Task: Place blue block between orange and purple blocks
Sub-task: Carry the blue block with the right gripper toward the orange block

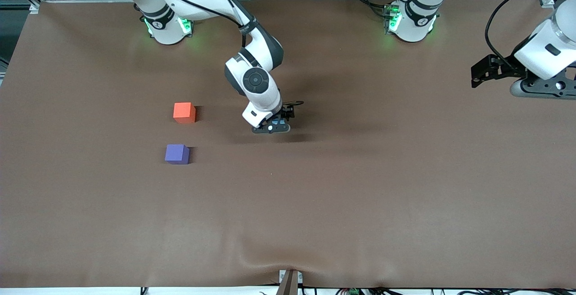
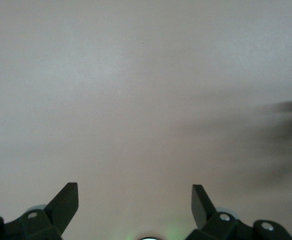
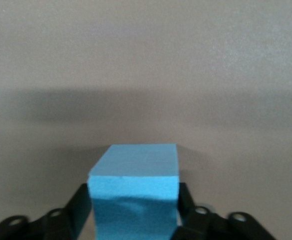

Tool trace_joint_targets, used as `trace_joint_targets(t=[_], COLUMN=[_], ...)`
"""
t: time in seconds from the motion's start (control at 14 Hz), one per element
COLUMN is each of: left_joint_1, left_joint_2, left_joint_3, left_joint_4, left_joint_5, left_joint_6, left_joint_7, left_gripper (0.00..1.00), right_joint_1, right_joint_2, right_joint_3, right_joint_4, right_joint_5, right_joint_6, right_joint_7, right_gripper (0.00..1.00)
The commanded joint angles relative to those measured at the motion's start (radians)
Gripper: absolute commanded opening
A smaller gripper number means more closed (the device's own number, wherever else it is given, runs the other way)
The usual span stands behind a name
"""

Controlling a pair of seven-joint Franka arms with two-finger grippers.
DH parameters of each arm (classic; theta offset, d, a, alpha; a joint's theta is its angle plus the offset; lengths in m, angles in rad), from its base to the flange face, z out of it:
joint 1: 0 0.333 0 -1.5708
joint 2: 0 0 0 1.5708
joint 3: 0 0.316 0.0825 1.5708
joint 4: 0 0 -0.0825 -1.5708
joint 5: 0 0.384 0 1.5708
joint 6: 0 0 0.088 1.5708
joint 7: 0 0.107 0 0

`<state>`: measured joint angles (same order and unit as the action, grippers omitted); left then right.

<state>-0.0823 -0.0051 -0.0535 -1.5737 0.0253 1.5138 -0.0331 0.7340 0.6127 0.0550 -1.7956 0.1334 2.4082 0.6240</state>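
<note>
1. We have our right gripper (image 1: 272, 128) low at the table's (image 1: 360, 187) middle, and in its wrist view both fingers (image 3: 78, 210) press the sides of the blue block (image 3: 133, 187); so we hold the block, though we judge the grip fresh and perhaps not yet firm
2. The block may slip or twist as we lift, because the fingers seem to sit on its upper part only (it reaches down past their tips)
3. The orange block (image 1: 184, 112) and the purple block (image 1: 177, 154) lie toward the right arm's end of the table, orange farther from the front camera, purple nearer, with a gap between them that looks barely wider than one block
4. We could knock either one when we lower the blue block, since the fingers add width on two sides; turning the wrist so the fingers face the open sides of the gap would spare them
5. A tilted block could land on an edge and roll out of line
6. Our left gripper (image 1: 483, 73) waits over the table's edge at the left arm's end, jaws wide and empty, well apart from the work; we see no risk from it
</note>
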Motion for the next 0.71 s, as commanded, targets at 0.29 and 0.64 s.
trace_joint_targets(t=[0.29, 0.64], left_joint_1=[0.01, 0.009], left_joint_2=[0.016, 0.016], left_joint_3=[0.003, -0.002], left_joint_4=[0.032, 0.035], left_joint_5=[-0.039, -0.025], left_joint_6=[-0.018, -0.018], left_joint_7=[-0.024, 0.008], left_gripper=[1.0, 1.0], right_joint_1=[-0.077, -0.255], right_joint_2=[-0.123, -0.306], right_joint_3=[-0.017, -0.018], right_joint_4=[0.085, -0.007], right_joint_5=[-0.038, -0.058], right_joint_6=[-0.318, -0.434], right_joint_7=[-0.018, -0.052], right_gripper=[0.0, 0.0])
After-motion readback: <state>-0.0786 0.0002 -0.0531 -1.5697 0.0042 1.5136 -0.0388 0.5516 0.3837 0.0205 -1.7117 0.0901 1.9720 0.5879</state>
